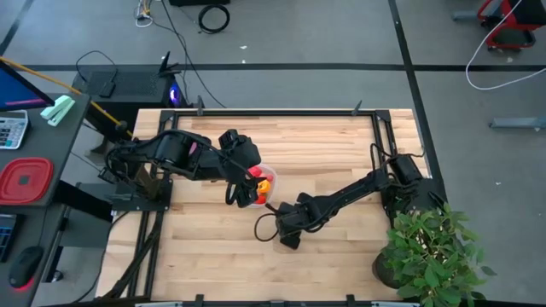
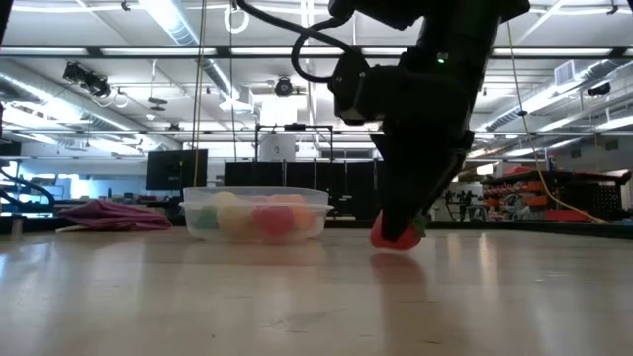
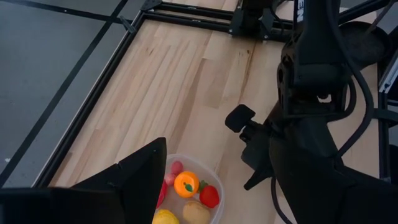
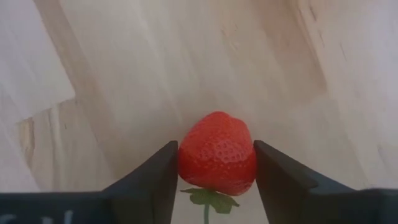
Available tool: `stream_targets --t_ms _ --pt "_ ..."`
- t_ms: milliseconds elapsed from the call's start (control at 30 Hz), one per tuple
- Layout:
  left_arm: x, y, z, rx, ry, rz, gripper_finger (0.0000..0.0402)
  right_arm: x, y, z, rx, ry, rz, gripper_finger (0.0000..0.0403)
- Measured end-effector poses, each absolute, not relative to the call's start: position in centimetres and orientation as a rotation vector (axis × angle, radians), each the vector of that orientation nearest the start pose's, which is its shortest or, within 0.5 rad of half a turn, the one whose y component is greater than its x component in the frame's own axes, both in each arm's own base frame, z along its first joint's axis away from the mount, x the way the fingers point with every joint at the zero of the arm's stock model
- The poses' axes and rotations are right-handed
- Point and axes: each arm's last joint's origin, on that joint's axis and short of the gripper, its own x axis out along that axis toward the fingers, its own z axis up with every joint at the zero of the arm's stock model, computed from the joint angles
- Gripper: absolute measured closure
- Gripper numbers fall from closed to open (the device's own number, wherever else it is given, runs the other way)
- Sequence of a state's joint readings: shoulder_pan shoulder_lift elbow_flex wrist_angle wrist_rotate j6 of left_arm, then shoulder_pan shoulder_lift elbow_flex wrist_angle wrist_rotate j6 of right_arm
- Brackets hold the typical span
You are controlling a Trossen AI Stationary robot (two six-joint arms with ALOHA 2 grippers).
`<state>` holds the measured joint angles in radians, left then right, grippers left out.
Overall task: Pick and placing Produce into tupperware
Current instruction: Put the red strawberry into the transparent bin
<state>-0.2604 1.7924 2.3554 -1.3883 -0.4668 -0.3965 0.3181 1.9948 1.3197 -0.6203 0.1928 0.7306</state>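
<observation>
The tupperware [image 1: 264, 184] [image 2: 255, 212] is a small round clear container on the wooden table. It holds several produce pieces: an orange one [image 3: 186, 184], a red one, a yellow one and a pink one. A red strawberry [image 4: 216, 149] [image 2: 394, 235] with a green leaf cap sits low at the table, on the near side of the tupperware. My right gripper [image 4: 216, 171] [image 1: 287, 230] is shut on it. My left gripper [image 3: 211, 202] [image 1: 241, 189] is open and hovers over the tupperware's left side, touching nothing. My right gripper pinches the strawberry's two sides [image 4: 186, 162] between its fingers, close to the leaf-cap end. The fingers slant down at it from above and from the table's right. The red tip points away from the wrist. Whether the berry rests on the table or hangs just above it, I cannot tell.
A purple cloth [image 2: 114, 214] lies on the table to the tupperware's left in the low view. A potted plant [image 1: 431, 247] stands at the table's near right corner. A red lidded container [image 1: 24, 181] sits on the side desk at the left. Bare wood lies along the near edge.
</observation>
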Motion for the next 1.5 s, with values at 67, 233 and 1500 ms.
stream_targets --t_ms 67,233,1500 --pt "30.9 -6.9 47.4 -0.081 0.717 0.342 0.0113 36.8 11.2 15.1 0.300 1.185 -0.330 0.0209" --pt "30.9 -6.9 47.4 -0.057 0.721 0.333 0.0113 36.8 10.1 17.6 0.282 1.119 -0.282 0.0214" --pt "23.9 3.6 51.6 -0.330 0.587 0.621 0.0113 41.6 -1.4 17.1 0.221 0.869 -0.193 0.0209"
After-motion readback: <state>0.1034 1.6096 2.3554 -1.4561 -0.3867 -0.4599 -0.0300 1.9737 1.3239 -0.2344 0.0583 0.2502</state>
